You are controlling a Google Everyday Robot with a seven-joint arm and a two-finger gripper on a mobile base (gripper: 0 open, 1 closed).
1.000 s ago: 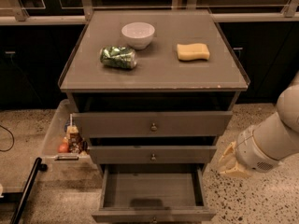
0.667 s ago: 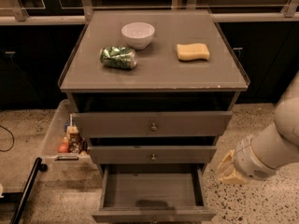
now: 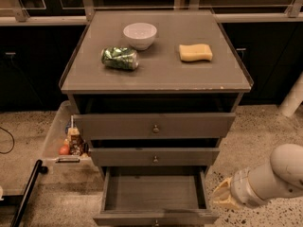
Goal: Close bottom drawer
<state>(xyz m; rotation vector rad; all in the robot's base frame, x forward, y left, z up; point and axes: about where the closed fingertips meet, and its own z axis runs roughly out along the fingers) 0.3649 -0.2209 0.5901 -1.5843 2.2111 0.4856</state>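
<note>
on the bottom drawer (image 3: pixel 154 197), the front and knob are cut by the lower edge; the gripper (image 3: pixel 221 196) sits just right of it, its arm cropped.

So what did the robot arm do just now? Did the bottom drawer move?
The arm swung down and a little to the left, so the gripper now sits low beside the right side of the bottom drawer. It does not look to be touching it. The drawer is pulled out just as before, and the bowl, green can and sponge on top did not move.
</note>
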